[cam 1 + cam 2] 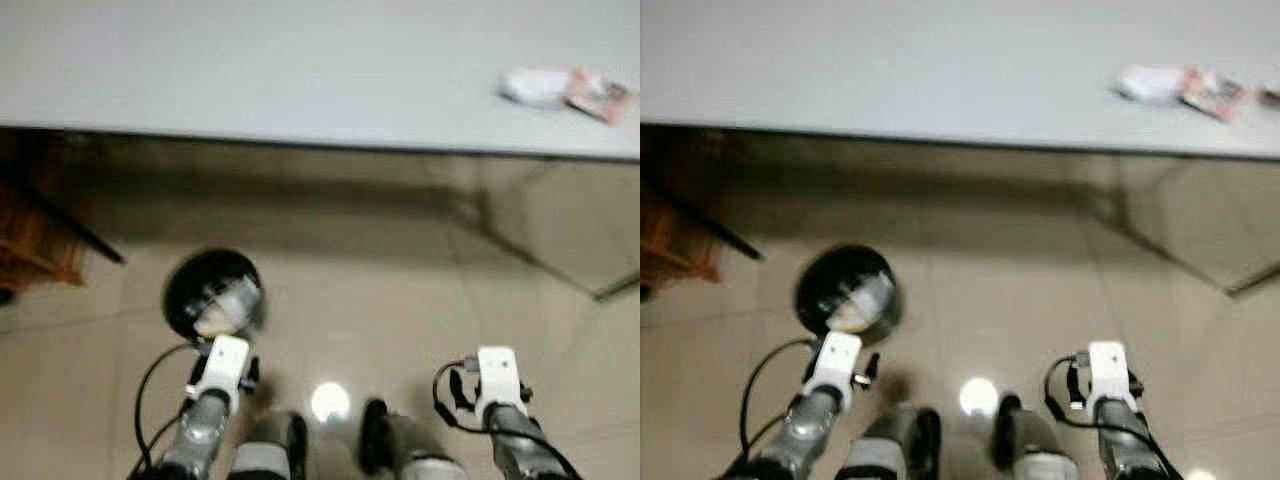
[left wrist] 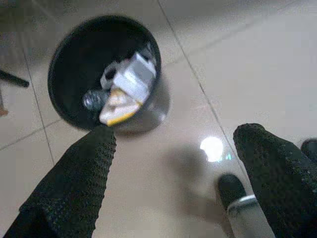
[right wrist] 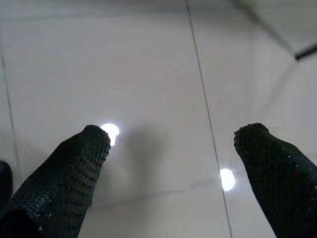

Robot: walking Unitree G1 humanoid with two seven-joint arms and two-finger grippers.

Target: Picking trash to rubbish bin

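A black round rubbish bin (image 1: 180,290) stands on the tiled floor in front of a grey table (image 1: 300,80). White and yellow crumpled trash (image 2: 126,87) lies inside the bin (image 2: 74,54). More trash, a white wad with a red-and-white wrapper (image 1: 565,90), lies on the table at the far right. My left gripper (image 2: 176,136) hangs open just beside the bin on its near side, holding nothing. My right gripper (image 3: 173,133) is open over bare floor tiles, far below the wrapper (image 1: 1180,88).
My two feet (image 1: 290,440) stand on the glossy floor between the arms. A dark table leg (image 1: 90,240) and a brown wooden piece (image 1: 35,245) are at the left. Another slanted leg (image 1: 615,290) is at the right. A lamp glare (image 1: 330,400) shines on the tiles.
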